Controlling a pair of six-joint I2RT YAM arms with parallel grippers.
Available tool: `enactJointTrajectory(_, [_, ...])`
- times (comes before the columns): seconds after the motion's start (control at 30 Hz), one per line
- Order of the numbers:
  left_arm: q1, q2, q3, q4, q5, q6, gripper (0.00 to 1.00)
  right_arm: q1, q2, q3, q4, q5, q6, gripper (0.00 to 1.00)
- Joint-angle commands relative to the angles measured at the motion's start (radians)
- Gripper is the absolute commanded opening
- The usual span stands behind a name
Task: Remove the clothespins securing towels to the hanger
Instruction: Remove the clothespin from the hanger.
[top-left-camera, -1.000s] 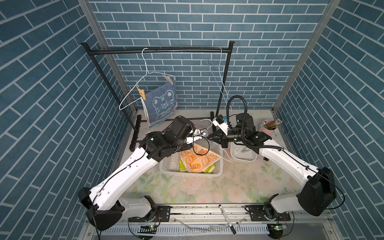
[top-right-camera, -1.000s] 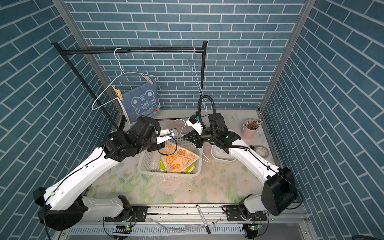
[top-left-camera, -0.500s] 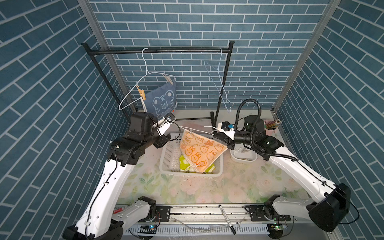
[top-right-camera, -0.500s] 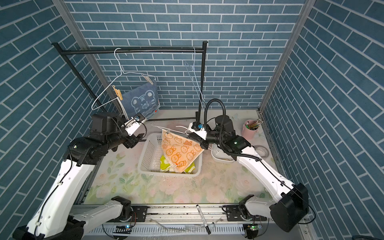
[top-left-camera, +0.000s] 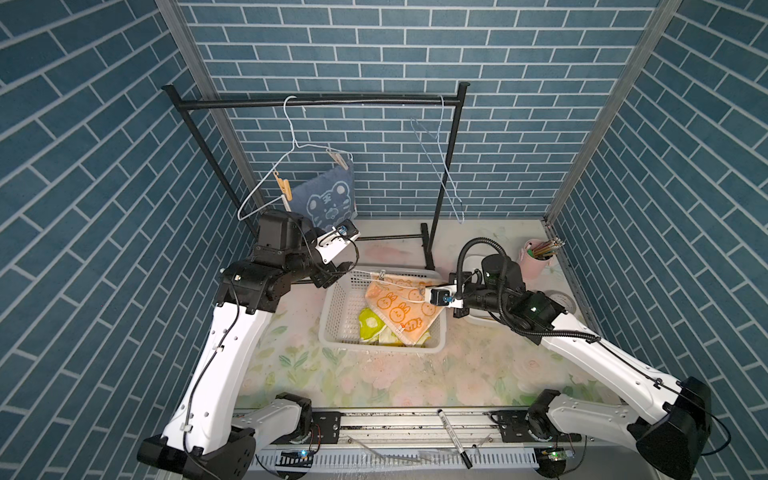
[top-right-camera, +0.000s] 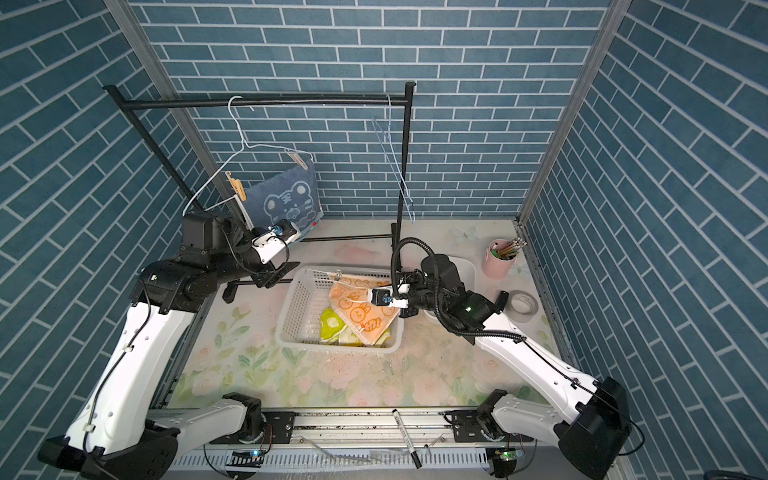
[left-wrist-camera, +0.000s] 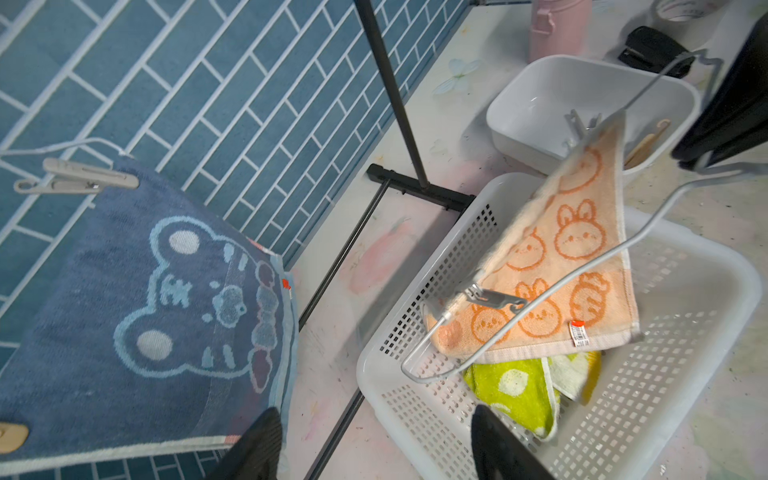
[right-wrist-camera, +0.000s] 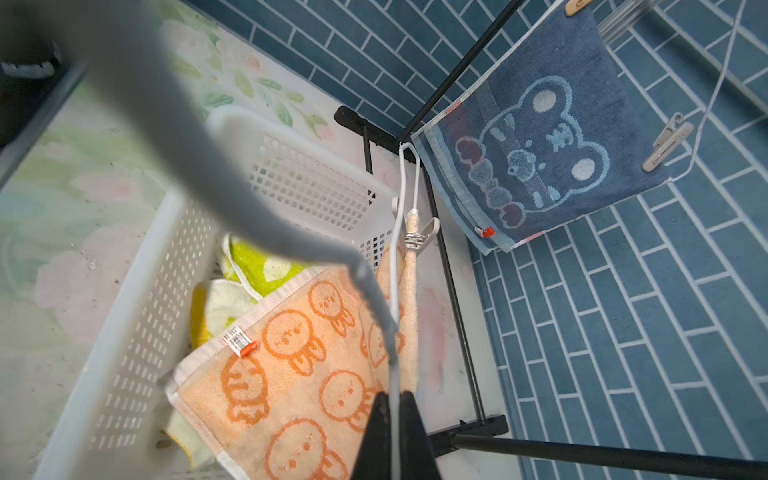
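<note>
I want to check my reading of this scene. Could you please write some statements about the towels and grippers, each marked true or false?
Two pins hold the blue towel up at the rack. True.
The right gripper is open. False: it is shut on the hanger carrying the orange towel.
The green towel lies in the basket. True.
The left gripper holds a pin. False: it is open and empty.

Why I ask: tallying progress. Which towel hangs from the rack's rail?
The denim-blue tiger towel; the orange bunny towel and yellow-green towel are down at the basket.
</note>
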Motion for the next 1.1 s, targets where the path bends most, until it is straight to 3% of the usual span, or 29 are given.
enactJointTrajectory(0.0, [0.005,-0.013,-0.021,0.014,0.142,0.092,0.73,0.032,-0.023,-0.035,0.095,0.113,-0.201,0.00])
enactJointTrajectory(0.23, [0.004,-0.004,-0.076,0.013,0.155,0.170,0.73,0.080,-0.010,-0.088,0.181,0.187,-0.321,0.00])
enactJointTrajectory(0.5, [-0.024,0.014,-0.176,0.000,0.161,0.299,0.74,0.117,0.020,-0.112,0.247,0.226,-0.367,0.00])
enactJointTrajectory(1.07, [-0.067,0.313,-0.028,-0.116,0.070,0.409,0.74,0.166,0.035,-0.120,0.260,0.256,-0.410,0.00])
